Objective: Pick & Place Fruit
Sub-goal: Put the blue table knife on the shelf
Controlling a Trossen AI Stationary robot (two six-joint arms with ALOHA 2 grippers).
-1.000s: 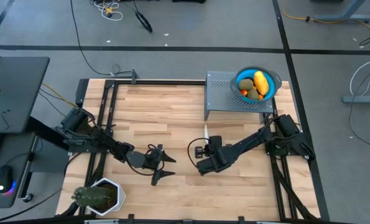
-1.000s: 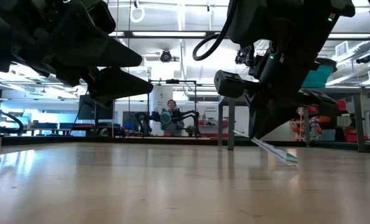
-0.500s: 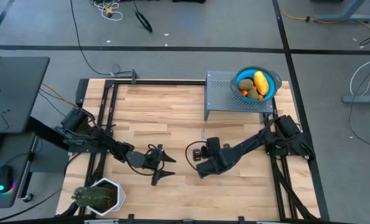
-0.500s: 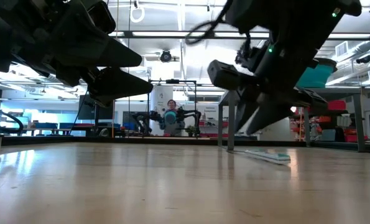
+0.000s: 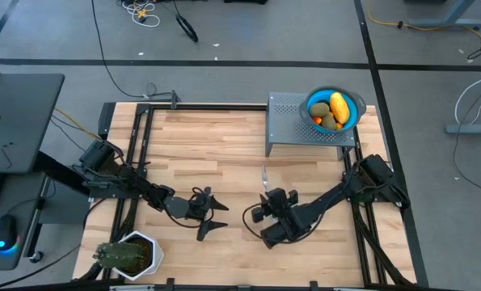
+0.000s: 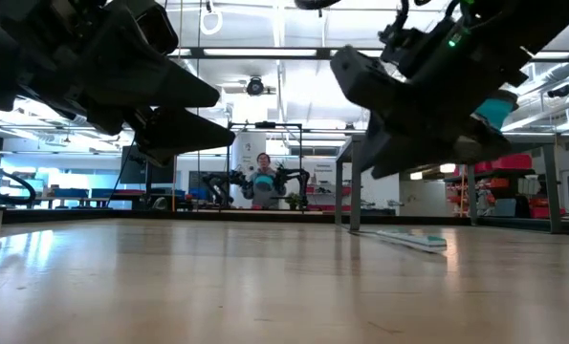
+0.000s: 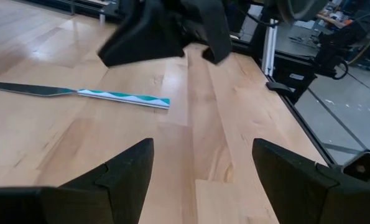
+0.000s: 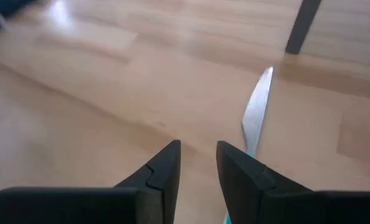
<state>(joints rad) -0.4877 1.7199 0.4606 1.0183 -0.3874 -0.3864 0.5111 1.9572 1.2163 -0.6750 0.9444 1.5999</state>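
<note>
The fruit [image 5: 334,111] lies in a blue bowl [image 5: 353,99] on a grey perforated metal stand [image 5: 293,125] at the table's far right: a yellow oblong piece, olive-brown roundish ones and orange-red bits. My right gripper [image 8: 197,163] hovers mid-table above the handle end of a knife [image 8: 257,112], slightly open and holding nothing. The knife [image 7: 79,93] lies flat on the wood, blade toward the stand. My left gripper [image 7: 203,168] waits wide open left of centre [image 5: 212,214], above the table and pointing toward the right gripper [image 7: 166,34].
A spiky green plant in a white pot [image 5: 127,255] stands at the near left corner. The stand's dark leg [image 8: 301,25] rises just beyond the knife's tip. Bare wood spreads between the two grippers and along the far left of the table [image 5: 208,137].
My right gripper has let go of the knife, which hung slanted from it with one end on the wood and now lies flat. The gripper has since drawn back toward the table's near edge and turned. The left arm has kept still.
</note>
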